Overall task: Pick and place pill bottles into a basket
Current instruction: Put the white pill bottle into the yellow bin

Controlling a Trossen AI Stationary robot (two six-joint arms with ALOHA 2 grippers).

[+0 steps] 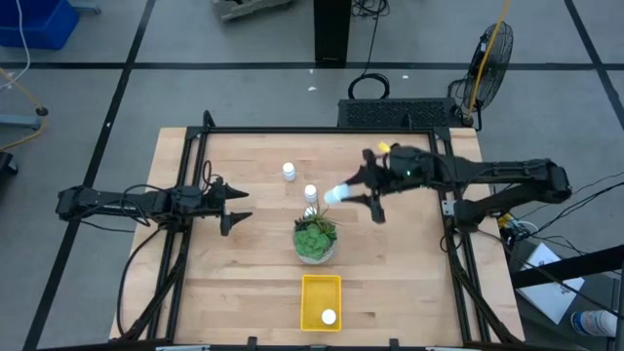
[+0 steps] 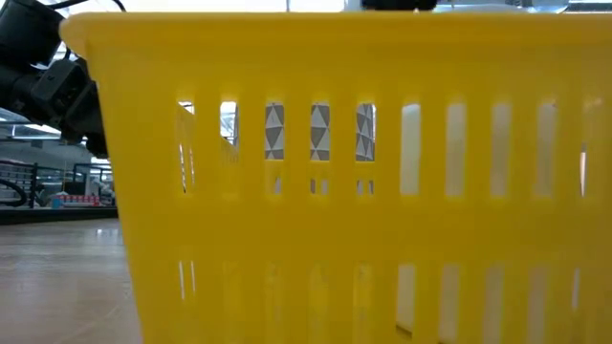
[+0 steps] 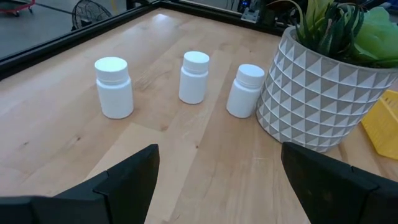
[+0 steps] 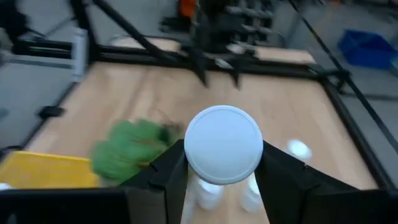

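Bright, even light; right wrist view motion-blurred, with the plant (image 4: 132,149) smeared

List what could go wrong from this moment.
The right gripper holds a pill bottle near the potted plant; carrying it to the basket could brush the leaves. The basket is narrow and already holds one bottle, so an early release might miss.

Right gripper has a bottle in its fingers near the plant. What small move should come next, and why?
Probably carry it toward the basket. The right gripper is shut on a pill bottle beside the plant, and the basket, already holding one bottle, lies beyond the plant.
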